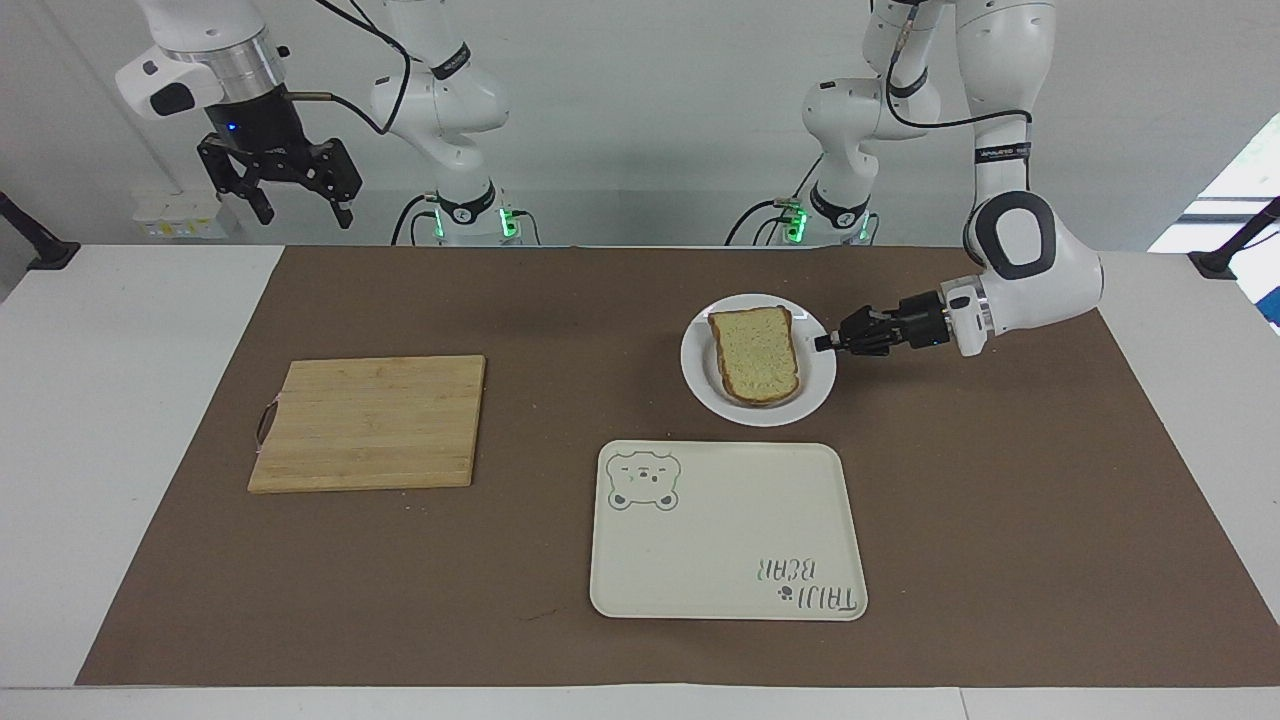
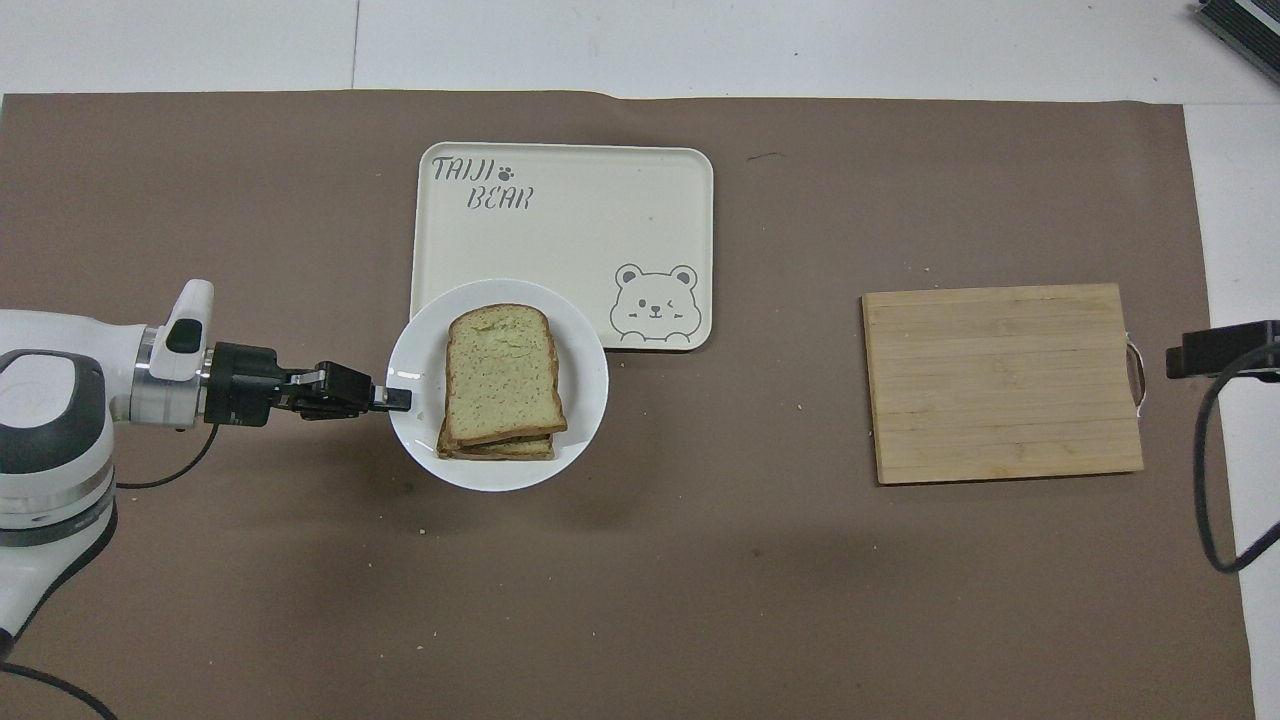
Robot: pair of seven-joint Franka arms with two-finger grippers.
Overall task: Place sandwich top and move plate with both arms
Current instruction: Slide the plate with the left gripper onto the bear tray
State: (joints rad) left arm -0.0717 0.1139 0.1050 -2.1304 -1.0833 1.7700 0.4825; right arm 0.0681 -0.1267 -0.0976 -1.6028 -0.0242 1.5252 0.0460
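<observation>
A cream bear-print tray (image 1: 727, 530) and a wooden cutting board (image 1: 368, 423) are lying well apart on a brown mat (image 1: 1000, 520) covering the white bench (image 1: 120, 420).

This was a robot lab, not a real kitchen. Two white robot arms (image 1: 1010, 150) stood bolted at one end of a plain white table (image 1: 120, 400), with black cables and little green lights at their bases. A flat brown mat (image 1: 1000, 500) covered the table top. The wall was bare and grey-white. The kitchen things looked set out for practice.
</observation>
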